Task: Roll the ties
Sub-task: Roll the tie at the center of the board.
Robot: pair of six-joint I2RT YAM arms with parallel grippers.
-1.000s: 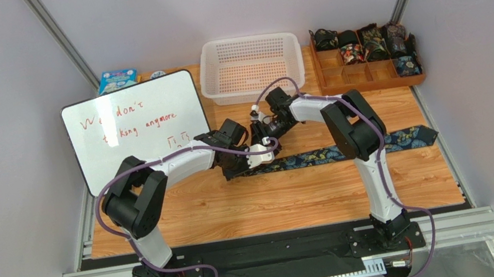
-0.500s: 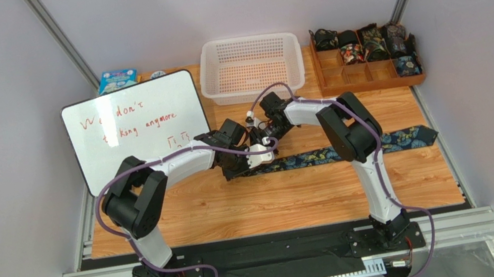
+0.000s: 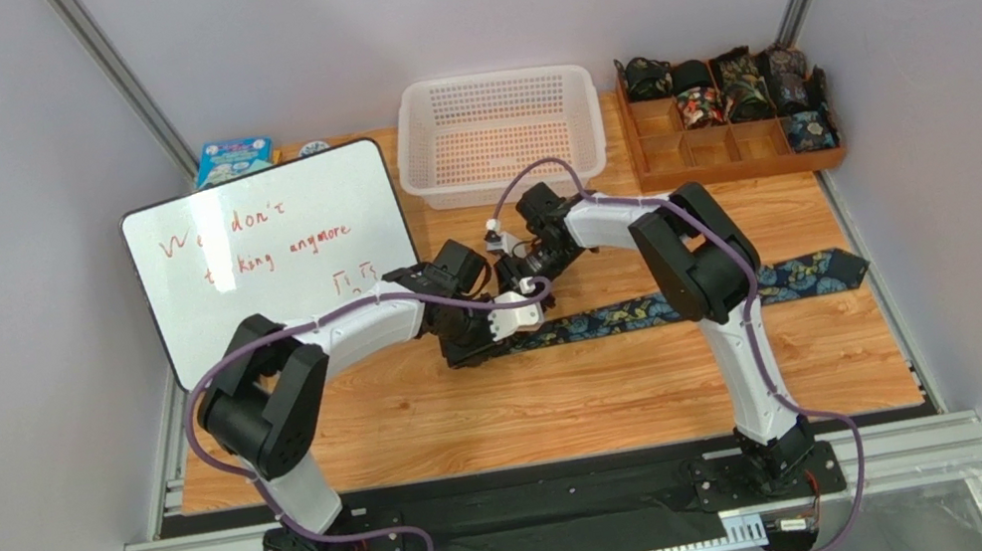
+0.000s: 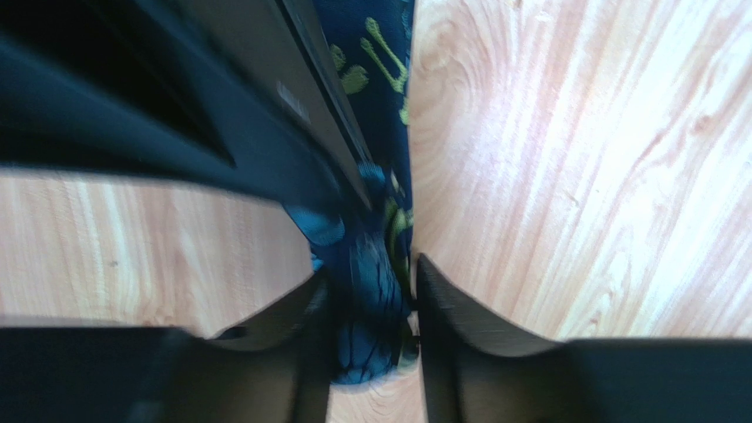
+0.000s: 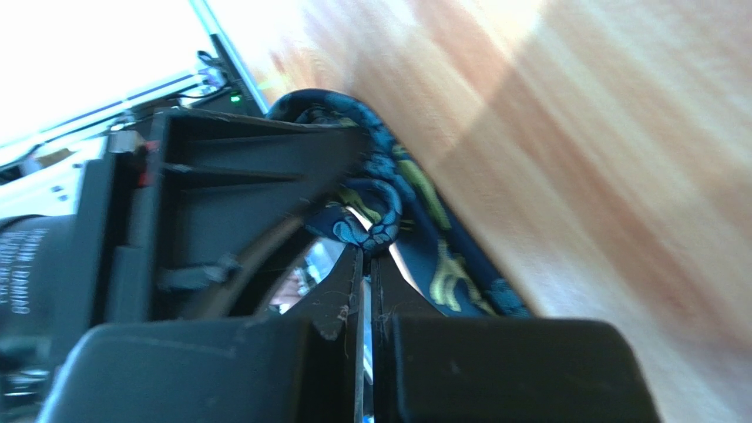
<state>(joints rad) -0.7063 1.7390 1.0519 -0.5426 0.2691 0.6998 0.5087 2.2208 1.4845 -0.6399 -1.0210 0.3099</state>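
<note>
Across the wooden table (image 3: 550, 402) the tie (image 3: 640, 311) lies flat from the centre out toward 3 o'clock, its narrow end curled up at the centre. The left gripper (image 4: 371, 286) straddles that curl, fingers apart (pressing it or not, I cannot tell). The right gripper (image 5: 364, 264) is closed at the curl's edge. My advice is to hold the coil tight and square to the strip while turning.

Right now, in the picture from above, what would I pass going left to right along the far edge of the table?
Blue box → white basket → wooden tray holding rolled ties. I left out the whiteboard because it overlaps the blue box from left to right.
</note>
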